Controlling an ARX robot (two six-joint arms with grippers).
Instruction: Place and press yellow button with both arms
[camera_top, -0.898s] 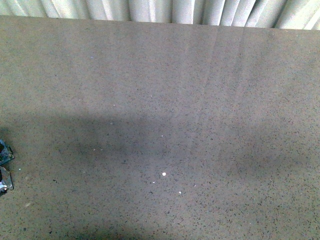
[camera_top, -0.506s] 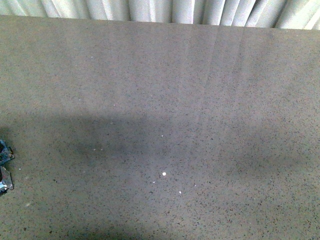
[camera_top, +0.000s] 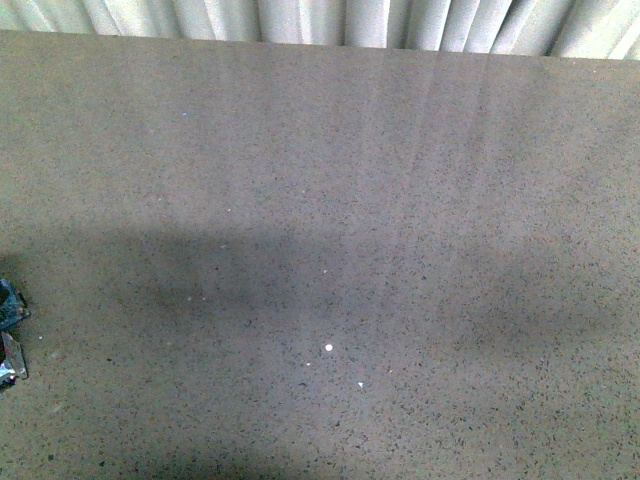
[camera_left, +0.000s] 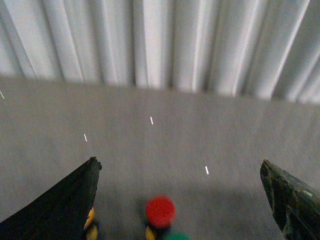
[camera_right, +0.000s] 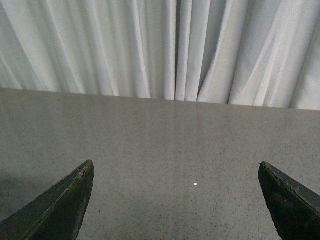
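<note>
left pincer (camera_left: 178, 161): I am reading it as spread wide, its two dark fingers (camera_left: 65, 205) sitting far apart and gripping nothing (this wrist picture is smeared, so fine detail is escaping me).
right pincer (camera_right: 175, 163): also gaping wide, with nothing between its fingers. It is hanging over bare bench and looking toward the far edge.
yellow button: I am making out only a yellow sliver (camera_left: 91, 221) peeking out against the inner edge of one finger of the left pincer, half hidden by it. It is too blurred for me to be saying whether that is the cap.
red cap (camera_left: 160, 211): standing on the bench between the left pincer's fingers, apart from both and closer to the finger with the sliver. A small yellow bit (camera_left: 149, 232) is showing at its foot.
green cap (camera_left: 175, 236): just peeking in beside the red cap, nearer the camera, mostly cut off.
bench (camera_top: 420, 200): grey and speckled, lying under a broad shadow across its near half.
curtain (camera_top: 330, 20): pale folds hanging along the bench's far edge.
white speck (camera_top: 328, 347): lying around mid-width, toward the near edge.
dark shiny scrap (camera_top: 10, 305): lying at the bench's left side in the near half, cut off by the front view. I am unable to tell what it is.
</note>
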